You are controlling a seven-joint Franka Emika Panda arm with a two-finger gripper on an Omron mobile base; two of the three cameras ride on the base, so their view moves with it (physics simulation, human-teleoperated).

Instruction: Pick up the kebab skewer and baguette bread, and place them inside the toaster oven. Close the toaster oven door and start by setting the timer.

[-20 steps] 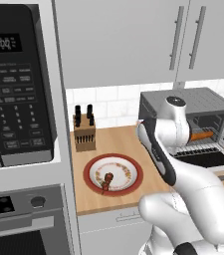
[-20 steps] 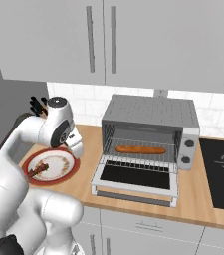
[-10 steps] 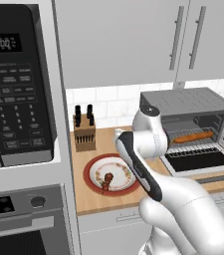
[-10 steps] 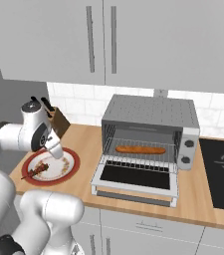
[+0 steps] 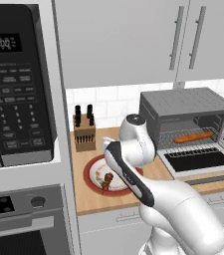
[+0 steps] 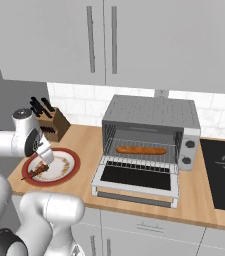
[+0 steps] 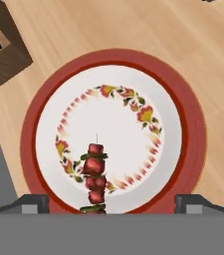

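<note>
1. Already the baguette bread (image 5: 193,136) lies on the toaster oven (image 5: 183,107) rack, door down.
2. Right base view: gripper (image 6: 45,161) hangs over the plate (image 6: 70,170).
3. Hand view: jaws spread wide, empty; kebab skewer (image 7: 95,175) between them. Better descend straight, straddling the meat before closing.

I see a white plate (image 7: 183,129) with red rim and floral ring, a dark red skewer (image 7: 95,177), orange-brown bread (image 6: 141,150), and a grey oven (image 6: 154,112).
</note>
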